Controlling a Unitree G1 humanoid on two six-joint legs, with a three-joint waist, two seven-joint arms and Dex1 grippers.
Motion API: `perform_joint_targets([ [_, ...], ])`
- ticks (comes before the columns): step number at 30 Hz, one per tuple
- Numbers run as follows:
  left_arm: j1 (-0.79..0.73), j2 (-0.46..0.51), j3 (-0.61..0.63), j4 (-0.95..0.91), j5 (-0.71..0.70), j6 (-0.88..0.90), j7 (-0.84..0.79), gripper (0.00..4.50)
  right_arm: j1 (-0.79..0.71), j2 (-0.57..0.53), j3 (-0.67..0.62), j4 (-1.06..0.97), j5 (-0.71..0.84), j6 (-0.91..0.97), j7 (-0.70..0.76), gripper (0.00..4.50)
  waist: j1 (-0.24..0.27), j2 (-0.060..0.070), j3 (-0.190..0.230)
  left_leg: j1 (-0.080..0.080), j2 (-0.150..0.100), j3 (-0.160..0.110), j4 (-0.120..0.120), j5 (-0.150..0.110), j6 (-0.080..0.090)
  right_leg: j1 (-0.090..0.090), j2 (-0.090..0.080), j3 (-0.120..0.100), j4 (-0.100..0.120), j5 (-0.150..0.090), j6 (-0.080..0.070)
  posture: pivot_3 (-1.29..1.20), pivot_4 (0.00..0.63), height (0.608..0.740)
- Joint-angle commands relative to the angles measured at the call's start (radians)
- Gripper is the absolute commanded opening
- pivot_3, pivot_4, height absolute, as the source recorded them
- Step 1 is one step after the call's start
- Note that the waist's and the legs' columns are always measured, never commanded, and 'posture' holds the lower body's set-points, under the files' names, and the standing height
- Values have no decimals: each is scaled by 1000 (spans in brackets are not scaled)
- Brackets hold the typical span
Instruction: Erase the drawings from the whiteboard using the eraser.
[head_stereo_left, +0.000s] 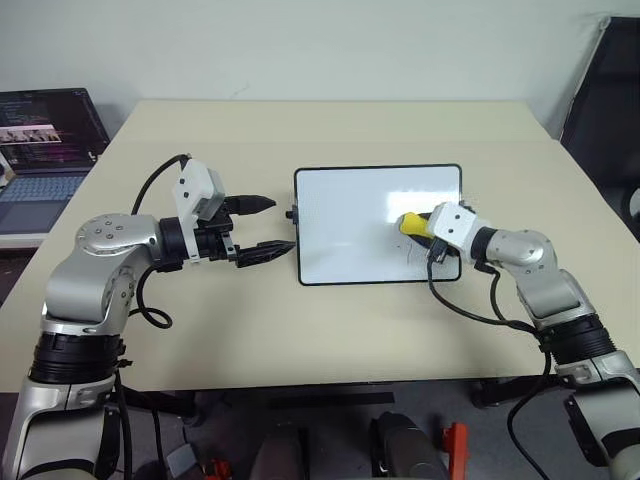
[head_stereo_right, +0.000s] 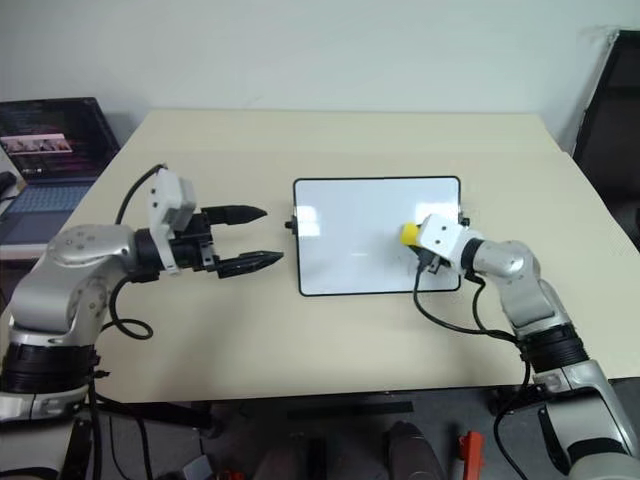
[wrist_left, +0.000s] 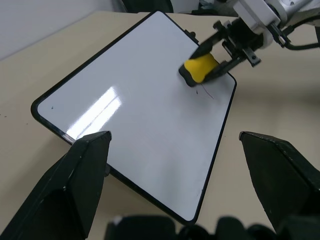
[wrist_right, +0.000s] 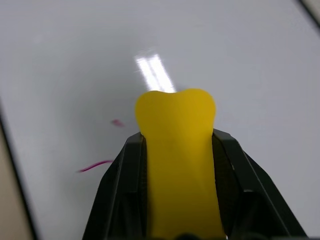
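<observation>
Your right gripper is clamped tight on the eraser, squeezing the yellow lump so it bulges past the fingertips, and it sits over the whiteboard near the board's right edge. The drawings that are left are thin strokes just beside the eraser, toward the board's near right corner; whether the eraser is actually touching the surface is hard to tell from here.

The main risk is the board sliding. It lies loose on the table and nothing pins it, since your left gripper hangs off the board's left edge, fingers spread wide and empty, close to the frame but apart from it. A hard sideways wipe could push the board toward that hand or skew it.

Second, the marks lie close to the black frame, so a stroke could run off the board's edge and snag the soft eraser, perhaps tugging it out of the grip.

Press too lightly and the strokes may just smear.
</observation>
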Motion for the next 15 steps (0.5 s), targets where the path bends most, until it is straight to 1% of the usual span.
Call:
perform_joint_targets([
  [1, -7, 9, 23, -39, -14, 0, 3, 4500, 70, -21, 73, 15, -33, 35, 80, 1356, 0, -2, -1, 1, 0, 0, 0, 0, 0, 1, 0, 0, 0, 0, 0, 0, 150, 740],
  [4, -7, 9, 23, -39, -13, 0, 4, 4500, 81, -16, 77, 0, -39, 44, 82, 1355, -3, -2, -1, 13, 1, 0, 0, 0, 0, 13, 0, 1, -1, -3, 4, 0, 150, 740],
  [6, -8, 8, 22, -38, -12, -1, 5, 4500, 73, -15, 72, 1, -41, 49, 75, 1354, -3, -2, -1, 16, 1, 1, 0, 0, 0, 16, 0, 1, -1, -3, 3, 0, 150, 740],
  [8, -11, 5, 19, -38, -12, -1, 5, 4500, 59, -13, 66, 13, -52, 42, 55, 1354, -2, -2, -1, 16, 0, 1, 0, 0, 0, 16, 0, 2, -1, -3, 2, 0, 150, 740],
  [12, -25, -1, 11, -23, -6, -7, 3, 4500, -17, 8, 35, 77, -82, 26, -41, 1354, -8, -2, -1, 16, 0, 1, 0, 0, 0, 15, 0, 2, -1, -2, 3, 0, 150, 740],
  [15, -30, -5, 9, -25, -6, -6, 4, 4500, -67, -3, 27, 141, -113, 21, -103, 1354, -8, -2, -1, 17, 0, 1, 0, 1, 0, 15, 0, 2, -1, -1, 2, 0, 150, 740],
])
